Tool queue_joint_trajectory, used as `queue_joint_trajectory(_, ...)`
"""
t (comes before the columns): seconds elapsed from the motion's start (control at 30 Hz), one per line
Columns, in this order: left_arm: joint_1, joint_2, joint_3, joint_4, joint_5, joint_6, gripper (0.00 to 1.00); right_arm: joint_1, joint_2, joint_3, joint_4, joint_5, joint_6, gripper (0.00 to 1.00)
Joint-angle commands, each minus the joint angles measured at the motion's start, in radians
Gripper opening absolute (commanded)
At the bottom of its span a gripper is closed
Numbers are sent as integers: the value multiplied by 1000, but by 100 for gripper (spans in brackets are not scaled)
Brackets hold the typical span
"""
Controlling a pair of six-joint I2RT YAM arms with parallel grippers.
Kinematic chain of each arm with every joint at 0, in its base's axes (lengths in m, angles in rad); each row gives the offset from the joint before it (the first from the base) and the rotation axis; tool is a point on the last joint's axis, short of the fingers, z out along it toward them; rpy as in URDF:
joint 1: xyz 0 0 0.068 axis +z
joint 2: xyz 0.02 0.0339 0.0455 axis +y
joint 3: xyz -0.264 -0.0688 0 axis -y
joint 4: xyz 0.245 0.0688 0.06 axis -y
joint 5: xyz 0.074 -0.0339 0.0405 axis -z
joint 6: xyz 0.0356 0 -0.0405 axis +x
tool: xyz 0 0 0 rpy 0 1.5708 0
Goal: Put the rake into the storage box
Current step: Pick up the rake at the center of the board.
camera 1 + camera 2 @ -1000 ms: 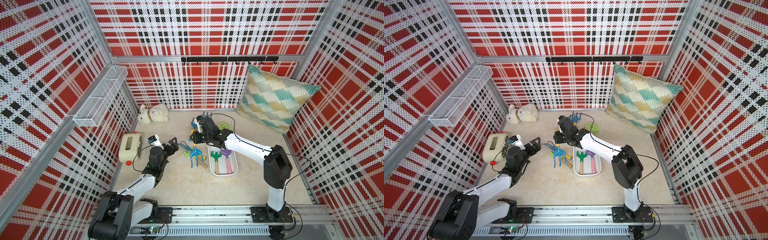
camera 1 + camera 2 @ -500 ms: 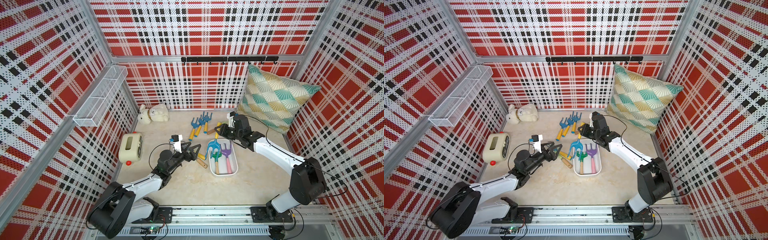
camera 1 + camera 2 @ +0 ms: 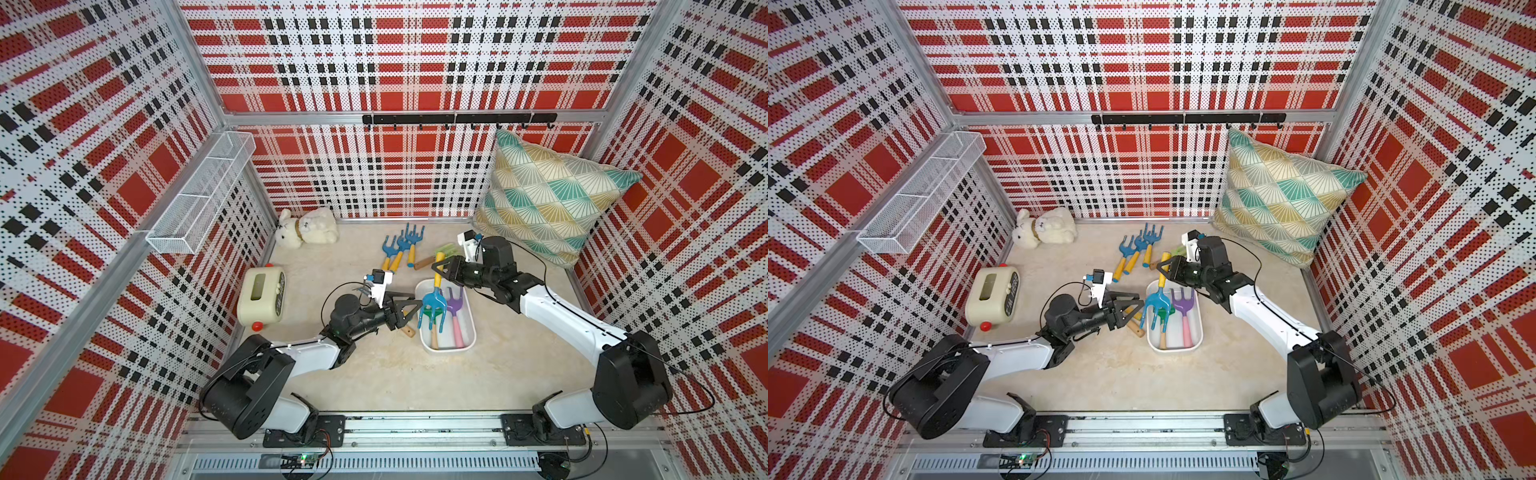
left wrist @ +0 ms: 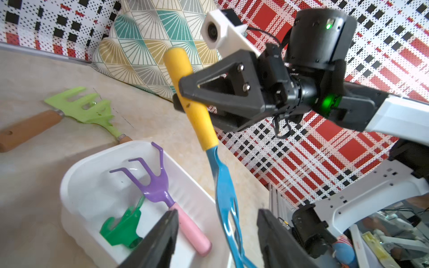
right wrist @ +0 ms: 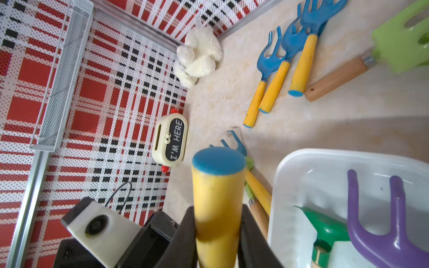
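My right gripper (image 3: 443, 270) (image 5: 218, 222) is shut on the yellow handle of a blue rake (image 3: 432, 309) (image 3: 1156, 305) (image 4: 197, 109) (image 5: 218, 185). The rake hangs tilted, its blue head low over the near-left part of the storage box (image 3: 448, 350) (image 3: 1177, 350) (image 4: 76, 171) (image 5: 290, 176), a shallow white tub. My left gripper (image 3: 415, 311) (image 3: 1138, 309) (image 4: 218, 215) has come in from the left. Its jaws stand either side of the rake's tines with a gap on each side.
The box holds a purple rake with a pink handle (image 3: 456, 309) and a green rake (image 4: 123, 227). Three blue rakes (image 3: 401, 249) and two light green ones (image 4: 86, 109) lie behind. Cream toy (image 3: 262, 297), plush (image 3: 307, 228), pillow (image 3: 548, 208), wire basket (image 3: 203, 195).
The right gripper carried the blue rake from the floor at the middle to over the box. The left arm swung right to the rake's head and its jaws narrowed.
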Motion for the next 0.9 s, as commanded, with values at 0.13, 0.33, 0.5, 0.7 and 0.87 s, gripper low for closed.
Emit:
queue_joint_trajectory(0.13, -10, 41, 40, 34, 50, -3, 43, 1, -58, -25, 64, -80, -3, 15)
queue_joint_trajectory(0.33, -20, 35, 44, 24, 66, 11, 55, -3, -56, -3, 51, -19, 18, 15)
queue_joint_trajectory(0.5, -47, 68, 74, 22, 97, 9, 33, -3, -42, 12, 43, 9, 26, 15)
queue_joint_trajectory(0.7, -69, 104, 101, 17, 119, 10, 0, -4, -14, 8, 75, -25, 45, 15)
queue_joint_trajectory(0.87, -65, 92, 97, 16, 111, 11, 0, -4, -5, 9, 69, -20, 38, 22)
